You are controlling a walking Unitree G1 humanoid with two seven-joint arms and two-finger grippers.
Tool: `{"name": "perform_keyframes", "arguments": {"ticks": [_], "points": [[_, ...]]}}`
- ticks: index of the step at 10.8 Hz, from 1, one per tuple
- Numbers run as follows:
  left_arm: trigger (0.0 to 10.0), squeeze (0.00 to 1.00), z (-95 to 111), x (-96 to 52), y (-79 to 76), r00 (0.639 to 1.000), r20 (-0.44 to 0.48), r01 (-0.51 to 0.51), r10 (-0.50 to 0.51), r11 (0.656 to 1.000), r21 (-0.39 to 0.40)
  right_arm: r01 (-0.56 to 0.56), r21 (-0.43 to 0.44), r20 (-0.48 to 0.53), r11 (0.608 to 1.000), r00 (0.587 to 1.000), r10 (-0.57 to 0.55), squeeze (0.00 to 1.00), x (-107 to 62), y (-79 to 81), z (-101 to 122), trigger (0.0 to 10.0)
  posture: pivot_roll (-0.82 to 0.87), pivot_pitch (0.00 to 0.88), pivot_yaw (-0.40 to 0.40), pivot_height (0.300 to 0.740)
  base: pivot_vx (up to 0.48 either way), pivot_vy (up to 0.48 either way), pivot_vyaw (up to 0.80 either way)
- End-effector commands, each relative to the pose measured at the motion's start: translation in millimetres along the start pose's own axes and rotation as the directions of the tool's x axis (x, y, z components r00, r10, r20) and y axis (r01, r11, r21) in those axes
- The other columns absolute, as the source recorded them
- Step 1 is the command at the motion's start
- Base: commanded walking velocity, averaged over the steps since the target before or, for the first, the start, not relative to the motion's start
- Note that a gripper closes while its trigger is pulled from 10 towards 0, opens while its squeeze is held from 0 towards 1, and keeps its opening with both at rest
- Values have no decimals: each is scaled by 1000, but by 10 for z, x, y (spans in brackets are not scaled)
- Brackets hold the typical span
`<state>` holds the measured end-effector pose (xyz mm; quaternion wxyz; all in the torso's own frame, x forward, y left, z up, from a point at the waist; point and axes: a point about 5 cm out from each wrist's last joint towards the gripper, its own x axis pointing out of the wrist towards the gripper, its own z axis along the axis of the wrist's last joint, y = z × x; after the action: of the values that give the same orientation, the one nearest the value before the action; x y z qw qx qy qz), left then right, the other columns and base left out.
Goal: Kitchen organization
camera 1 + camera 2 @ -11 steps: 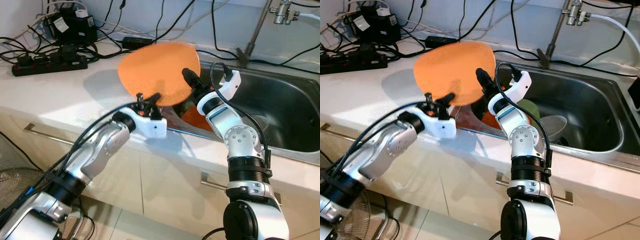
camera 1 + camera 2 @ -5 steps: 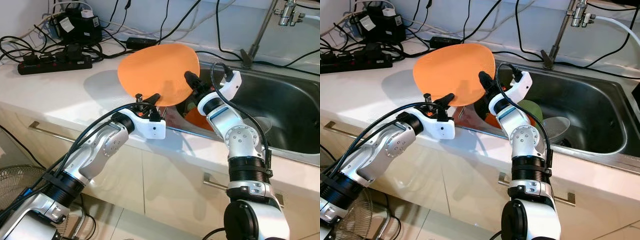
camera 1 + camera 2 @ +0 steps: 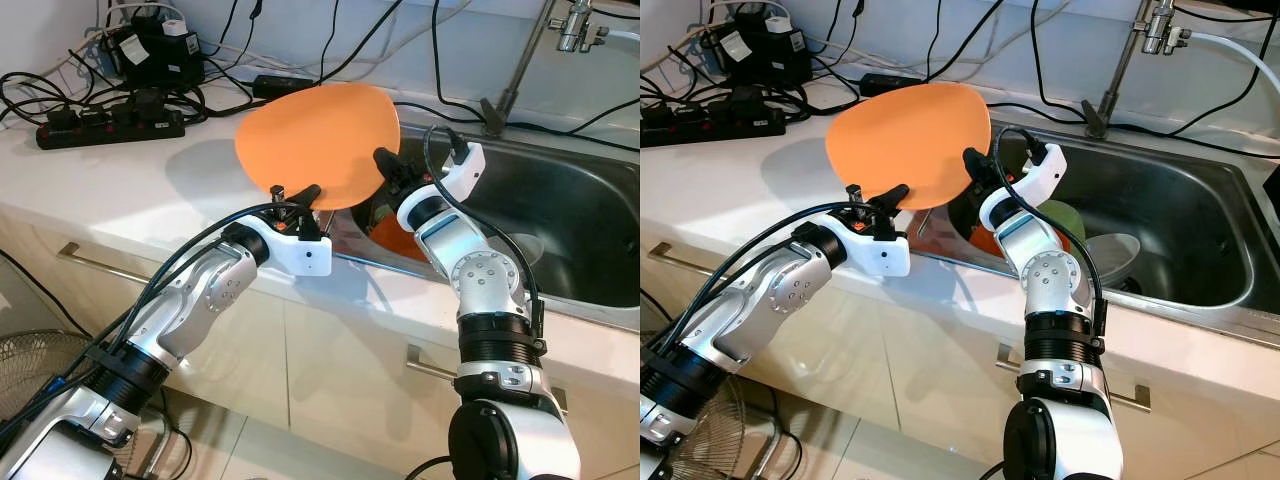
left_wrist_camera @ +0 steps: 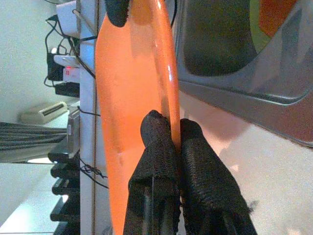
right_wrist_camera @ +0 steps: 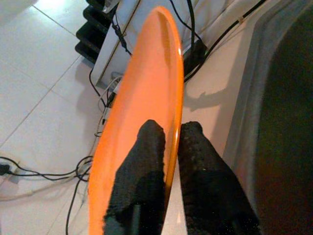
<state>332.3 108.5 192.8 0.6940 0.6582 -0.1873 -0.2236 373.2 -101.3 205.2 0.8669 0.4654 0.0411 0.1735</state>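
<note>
A: Head cams first?
B: Orange plate held tilted up over the white table, just at the sink's left rim. Left hand pinches its lower edge, right hand pinches the right edge. Both clamped on it.
A: Diff vs 0.5 s ago?
B: Small. Plate sits approx the same spot, right hand's fingers sit a bit less far onto the rim. Vs 1 s ago the cam has shifted, plate no longer blurred.
A: In the sink?
B: Right eye shows an orange dish, a green one and a grey bowl in the basin. Tap at the back. Power strip and black cables on the table left of the plate.
A: Left wrist?
B: Two black fingers closed on the plate's edge, one each side of the rim. Another black fingertip at the far edge. Sink wall just beside.
A: Right wrist?
B: Same story: fingers shut on the plate rim, edge-on to the cam. Cables and power strip beyond, sink edge to one side.
</note>
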Motion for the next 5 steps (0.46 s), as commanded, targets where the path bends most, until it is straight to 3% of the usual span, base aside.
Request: {"name": "perform_keyframes", "arguments": {"ticks": [1, 5], "points": [[10000, 0, 113, 10, 81, 998, 58, -36, 36, 999, 7, -37, 3, -20, 999, 999, 37, 0, 26, 75, -46, 0, 245, 15, -35, 740, 0, 0, 0], [10000, 0, 133, 10, 108, 996, 76, -50, 49, 999, 9, -46, 5, -35, 999, 998, 46, 0, 20, 83, -76, 0, 246, 17, -36, 740, 0, 0, 0]]}}
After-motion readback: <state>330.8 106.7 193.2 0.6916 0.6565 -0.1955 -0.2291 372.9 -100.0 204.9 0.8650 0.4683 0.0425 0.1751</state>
